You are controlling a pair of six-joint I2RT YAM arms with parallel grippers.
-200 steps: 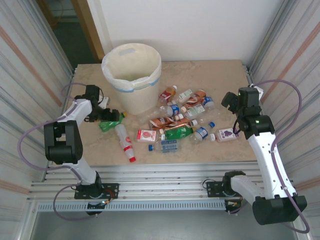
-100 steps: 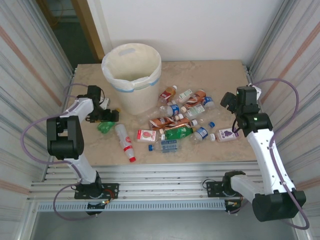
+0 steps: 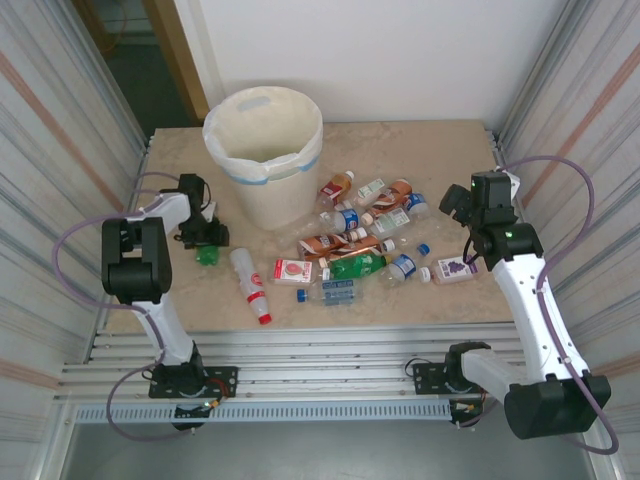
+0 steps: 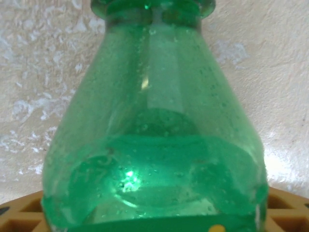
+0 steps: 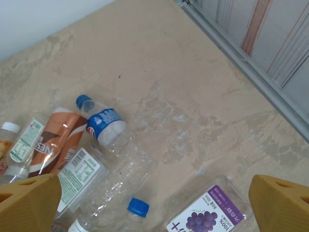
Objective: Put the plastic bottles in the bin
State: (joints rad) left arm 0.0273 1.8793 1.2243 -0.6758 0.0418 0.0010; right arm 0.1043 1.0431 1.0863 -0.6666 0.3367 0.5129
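Note:
The cream bin (image 3: pixel 283 196) with its blue tape band stands at the back left. Just to its left, my left gripper (image 3: pixel 204 238) is down on a green bottle (image 3: pixel 207 256). In the left wrist view that green bottle (image 4: pixel 154 121) fills the space between my yellow fingertips (image 4: pixel 21 209), its neck pointing away, and my left gripper (image 4: pixel 154 215) is closing on it. Several plastic bottles (image 3: pixel 355 240) lie heaped mid-table. My right gripper (image 3: pixel 456 204) hovers open over the heap's right end. Below my right gripper (image 5: pixel 154 208) lie a grape-label bottle (image 5: pixel 212 218) and a clear blue-label bottle (image 5: pixel 104 126).
A clear bottle with a red cap (image 3: pixel 251 284) lies alone toward the front left. Corrugated metal walls close in on both sides, and a metal rail (image 5: pixel 251 72) edges the table on the right. Bare tabletop (image 3: pixel 420 150) stretches behind the heap.
My left gripper has shifted slightly left and down onto the green bottle and its jaws have narrowed around it. The left elbow has swung toward the back of the table. The right arm has barely moved.

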